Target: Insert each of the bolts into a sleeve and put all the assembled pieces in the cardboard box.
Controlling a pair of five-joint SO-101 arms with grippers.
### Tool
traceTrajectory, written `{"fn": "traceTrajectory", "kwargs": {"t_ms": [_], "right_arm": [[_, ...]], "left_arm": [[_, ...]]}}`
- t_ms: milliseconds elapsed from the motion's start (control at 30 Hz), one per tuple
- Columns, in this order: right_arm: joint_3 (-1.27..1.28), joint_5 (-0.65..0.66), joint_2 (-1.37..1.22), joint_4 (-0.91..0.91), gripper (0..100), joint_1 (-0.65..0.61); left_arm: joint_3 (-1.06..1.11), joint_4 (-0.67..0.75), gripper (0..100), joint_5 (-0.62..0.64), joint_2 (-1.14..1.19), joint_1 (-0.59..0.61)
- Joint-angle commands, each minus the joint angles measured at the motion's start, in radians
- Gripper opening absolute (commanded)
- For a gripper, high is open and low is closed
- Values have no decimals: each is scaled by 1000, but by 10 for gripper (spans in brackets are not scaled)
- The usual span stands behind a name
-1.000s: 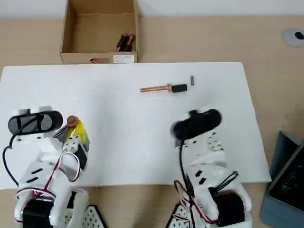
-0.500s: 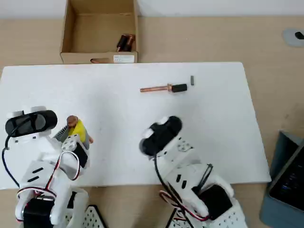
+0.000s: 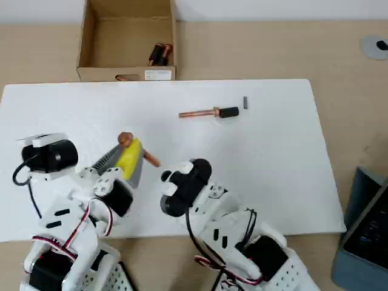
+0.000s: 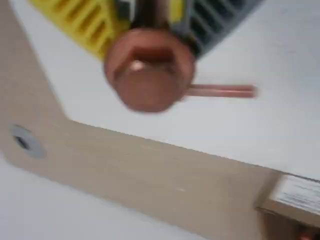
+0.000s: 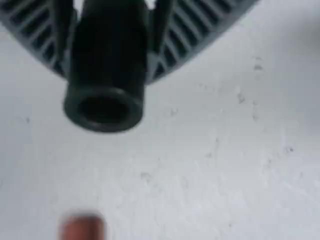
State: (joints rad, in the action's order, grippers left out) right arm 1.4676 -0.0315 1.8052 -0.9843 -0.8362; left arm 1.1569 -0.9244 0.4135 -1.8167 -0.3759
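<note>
Left gripper (image 3: 123,154), clamping a bolt (image 3: 125,139) aimed four o'clock, has neared right gripper (image 5: 107,65), clamping a sleeve (image 5: 104,107). Insertion looks imminent.

Blurred bolt tip (image 5: 82,227) cut off by edge

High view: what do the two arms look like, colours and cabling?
Both have white shells and black motors. Left arm: red, white and black cables, one yellow finger, one grey ribbed finger. Right arm: black and red cables, grey ribbed fingers.
</note>
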Motion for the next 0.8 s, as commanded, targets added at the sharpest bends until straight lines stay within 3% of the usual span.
{"fn": "traceTrajectory", "kwargs": {"t_ms": [0, 767], "right_arm": [[-18, -8, 147, 46, 9, -12], [-73, -3, 147, 63, 9, -12]], "left_arm": [[-3, 29, 1, 11, -7, -51], [78, 23, 1, 5, -7, -104]]}}
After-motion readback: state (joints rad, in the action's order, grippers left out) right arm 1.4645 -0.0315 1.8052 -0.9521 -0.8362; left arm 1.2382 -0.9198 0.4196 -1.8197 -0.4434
